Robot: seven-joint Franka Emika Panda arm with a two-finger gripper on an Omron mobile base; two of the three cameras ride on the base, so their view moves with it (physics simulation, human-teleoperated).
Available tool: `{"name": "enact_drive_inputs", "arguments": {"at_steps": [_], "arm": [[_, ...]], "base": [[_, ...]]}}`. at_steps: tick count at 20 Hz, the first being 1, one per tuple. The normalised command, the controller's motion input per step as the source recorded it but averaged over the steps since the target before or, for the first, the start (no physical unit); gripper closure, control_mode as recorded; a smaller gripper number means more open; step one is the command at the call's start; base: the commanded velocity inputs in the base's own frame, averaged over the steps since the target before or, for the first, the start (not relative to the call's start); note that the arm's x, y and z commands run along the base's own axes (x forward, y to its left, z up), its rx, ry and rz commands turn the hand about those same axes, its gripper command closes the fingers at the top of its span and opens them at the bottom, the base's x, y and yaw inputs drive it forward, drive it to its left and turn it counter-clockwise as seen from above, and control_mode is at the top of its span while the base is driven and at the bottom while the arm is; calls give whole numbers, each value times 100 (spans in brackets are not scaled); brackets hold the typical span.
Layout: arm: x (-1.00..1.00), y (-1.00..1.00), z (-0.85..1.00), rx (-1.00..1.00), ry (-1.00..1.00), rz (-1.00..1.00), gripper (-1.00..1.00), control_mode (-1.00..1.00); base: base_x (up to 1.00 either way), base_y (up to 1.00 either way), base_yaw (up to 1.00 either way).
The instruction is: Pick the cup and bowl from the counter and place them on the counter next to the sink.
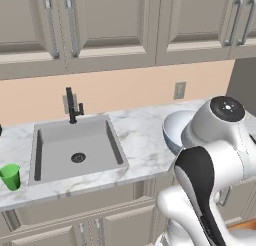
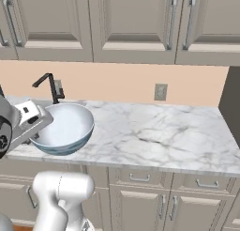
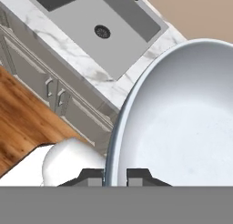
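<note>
I am holding the bowl (image 3: 182, 118) in the pincer (image 3: 115, 176): the two dark tips are clamped on its rim, one tip inside the wall and one outside, as the hand view is showing. In the right base view the bowl (image 2: 63, 127) is hanging at the front edge of the bench (image 2: 154, 131), just right of the sink (image 1: 75, 147), and I cannot tell if its base is touching the marble or is a little above it.

From the pincer, the sink with its round drain (image 3: 102, 32) is lying ahead and to the left, and the black faucet (image 1: 72, 105) is standing behind the basin. The cup (image 1: 10, 176), a small green tumbler, is already standing on the bench on the far side of the sink, well apart from the pincer.

I am judging the bowl to be stiff, glossy and quite slippery, probably ceramic, so it can chip if I am dropping it. It is wide and it is gripped on one side only, so its weight is pulling down away from the tips and it may swing or slide. The rim is the only thin place to take it; I am thinking a slow, level lowering is safest.

I am seeing no brand, label or writing on anything.
</note>
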Motion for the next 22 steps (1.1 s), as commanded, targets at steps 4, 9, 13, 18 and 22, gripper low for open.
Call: {"name": "enact_drive_inputs", "arguments": {"at_steps": [4,9,13,18,22], "arm": [[64,5,-3,0,1,5,100,-100],[61,0,-27,0,0,5,100,-100],[67,3,-47,0,0,2,100,-100],[68,7,-42,0,0,1,100,-100],[61,12,-30,0,1,0,100,-100]], "base": [[0,0,0],[0,0,0],[0,0,0],[0,0,0],[0,0,0]]}}
